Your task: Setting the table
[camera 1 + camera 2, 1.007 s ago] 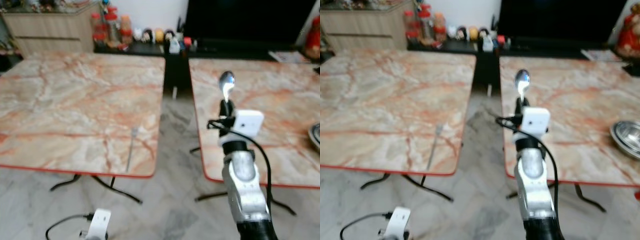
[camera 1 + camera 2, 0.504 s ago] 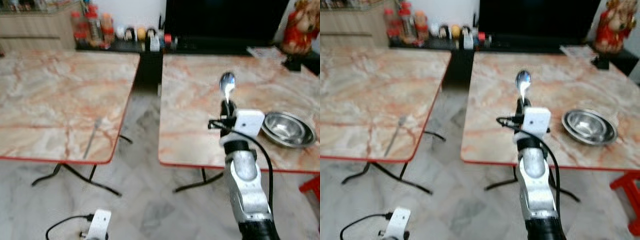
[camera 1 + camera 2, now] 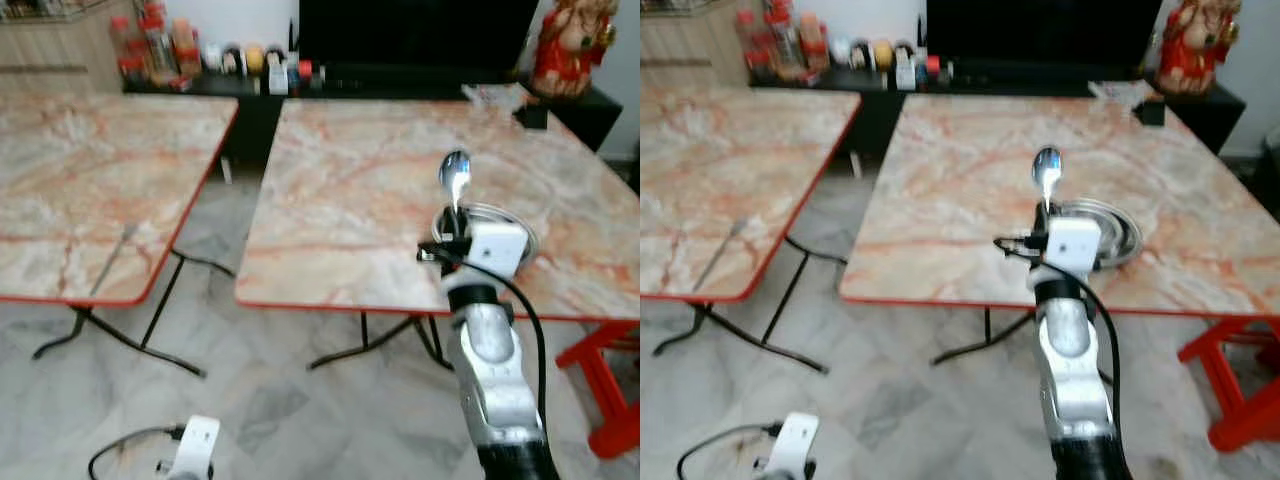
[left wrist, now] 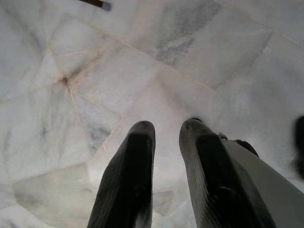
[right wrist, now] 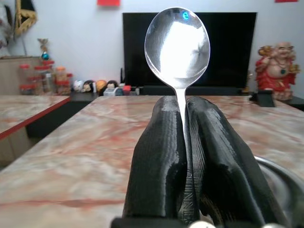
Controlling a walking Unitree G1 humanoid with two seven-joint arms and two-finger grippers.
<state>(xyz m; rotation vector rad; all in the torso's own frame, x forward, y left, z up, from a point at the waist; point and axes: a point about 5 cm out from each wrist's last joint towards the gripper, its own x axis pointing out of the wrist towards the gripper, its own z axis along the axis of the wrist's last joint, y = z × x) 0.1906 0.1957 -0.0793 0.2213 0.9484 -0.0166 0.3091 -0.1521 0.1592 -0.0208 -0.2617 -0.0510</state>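
My right gripper [image 5: 183, 105] is shut on the handle of a silver spoon [image 5: 177, 42], which stands upright with its bowl on top. In the eye views the spoon [image 3: 454, 171] is raised in front of the right marble table [image 3: 350, 190]. A steel bowl [image 3: 1118, 229] lies on that table just behind the gripper, partly hidden by the wrist. A fork [image 3: 113, 258] lies near the front edge of the left marble table [image 3: 80, 160]. My left gripper [image 4: 166, 130] hangs over the floor, its fingers slightly apart and empty.
A dark gap with table legs separates the two tables. A red stool [image 3: 605, 375] stands at the right table's near corner. Behind are a black TV stand with a dark screen [image 3: 410, 30], jars and bottles [image 3: 150, 45], and a red figurine [image 3: 565, 50].
The camera has swung right: the left table and fork slid leftward, and the right table with the bowl came to the centre. The spoon stays upright in my right gripper.
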